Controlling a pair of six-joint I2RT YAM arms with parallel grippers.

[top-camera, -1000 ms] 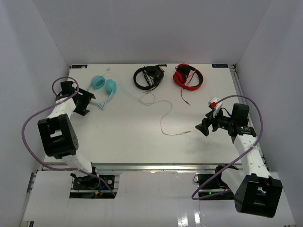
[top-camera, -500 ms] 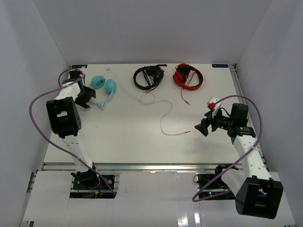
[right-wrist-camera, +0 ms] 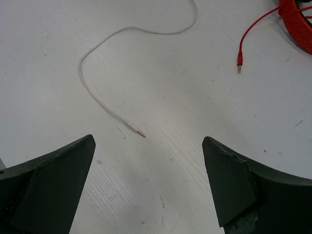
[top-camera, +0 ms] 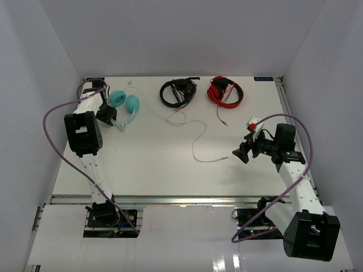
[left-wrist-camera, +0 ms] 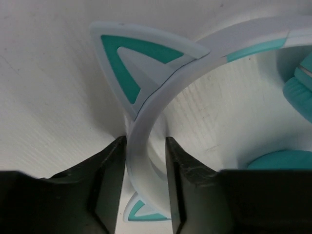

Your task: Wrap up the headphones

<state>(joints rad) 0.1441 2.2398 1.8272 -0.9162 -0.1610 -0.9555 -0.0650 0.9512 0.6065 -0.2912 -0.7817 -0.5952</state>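
Note:
The teal headphones [top-camera: 125,102] lie at the table's far left, earcups side by side, the pale headband [top-camera: 121,122] curving toward me. My left gripper [top-camera: 108,115] is closing on that headband [left-wrist-camera: 146,122], a black finger on each side just below a cat-ear point [left-wrist-camera: 136,58]. A teal earcup [left-wrist-camera: 287,158] shows at the right. The thin white cable [top-camera: 195,136] trails across the table to its plug [right-wrist-camera: 141,134]. My right gripper [top-camera: 239,154] hovers open [right-wrist-camera: 147,146] just short of the plug, holding nothing.
Black headphones [top-camera: 177,92] and red headphones [top-camera: 225,90] lie along the far edge. The red cable ends in a plug [right-wrist-camera: 239,66]. White walls enclose the table on the left, right and back.
My left arm has swung in toward the far left corner and its jaws are closing around the headband. The right gripper has barely shifted.

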